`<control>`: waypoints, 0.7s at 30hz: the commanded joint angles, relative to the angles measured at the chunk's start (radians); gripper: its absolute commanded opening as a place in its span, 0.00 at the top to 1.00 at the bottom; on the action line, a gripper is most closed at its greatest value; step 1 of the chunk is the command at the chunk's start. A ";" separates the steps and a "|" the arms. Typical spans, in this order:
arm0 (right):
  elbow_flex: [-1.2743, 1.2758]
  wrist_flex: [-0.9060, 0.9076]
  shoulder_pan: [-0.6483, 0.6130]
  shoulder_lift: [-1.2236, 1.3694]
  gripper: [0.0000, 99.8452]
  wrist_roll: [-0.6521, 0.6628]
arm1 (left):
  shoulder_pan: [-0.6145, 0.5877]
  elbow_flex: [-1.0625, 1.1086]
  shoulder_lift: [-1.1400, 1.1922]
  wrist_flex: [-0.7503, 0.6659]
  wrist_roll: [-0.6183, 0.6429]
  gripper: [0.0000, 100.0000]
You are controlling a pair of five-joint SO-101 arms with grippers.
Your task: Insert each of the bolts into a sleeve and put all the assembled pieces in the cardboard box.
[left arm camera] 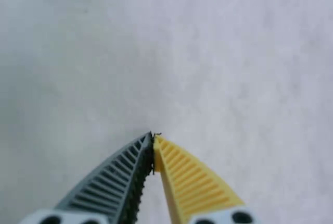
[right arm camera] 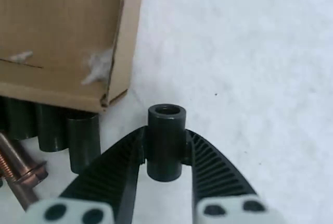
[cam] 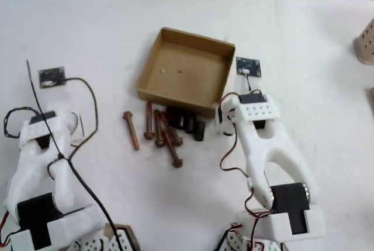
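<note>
Sleeve (right arm camera: 166,143): short black cylinder, hollow end, pinched by right gripper (right arm camera: 165,137); left gripper (left arm camera: 153,140) closed, empty.

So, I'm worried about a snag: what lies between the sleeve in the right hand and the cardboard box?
Bare table, as the right wrist view shows: a short gap separates the sleeve in the right hand from the cardboard box.

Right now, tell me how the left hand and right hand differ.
The left hand is shut on nothing; the right hand grips a sleeve. The left hand is grey and yellow; the right hand is black. The left hand is over bare table; the right hand is beside the box. Both are ribbed.
</note>
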 commanded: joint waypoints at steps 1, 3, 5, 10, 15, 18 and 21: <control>-0.006 -0.016 0.001 -0.048 0.98 0.003 | 0.101 -0.109 -0.012 0.155 0.005 0.98; -0.006 -0.015 0.001 -0.048 0.98 0.003 | 0.165 -0.164 -0.005 0.252 0.005 0.98; -0.006 -0.016 0.001 -0.048 0.98 0.003 | 0.219 -0.212 -0.004 0.305 0.006 0.98; -0.006 -0.016 0.002 -0.048 0.98 0.003 | 0.300 -0.281 -0.004 0.324 0.091 0.98; -0.006 -0.018 0.007 -0.048 0.98 0.003 | 0.375 -0.287 -0.004 0.324 0.203 0.87; -0.006 -0.018 0.005 -0.048 0.98 0.003 | 0.409 -0.285 -0.004 0.321 0.252 0.85; -0.006 -0.018 0.004 -0.048 0.98 0.003 | 0.430 -0.290 -0.002 0.302 0.295 0.86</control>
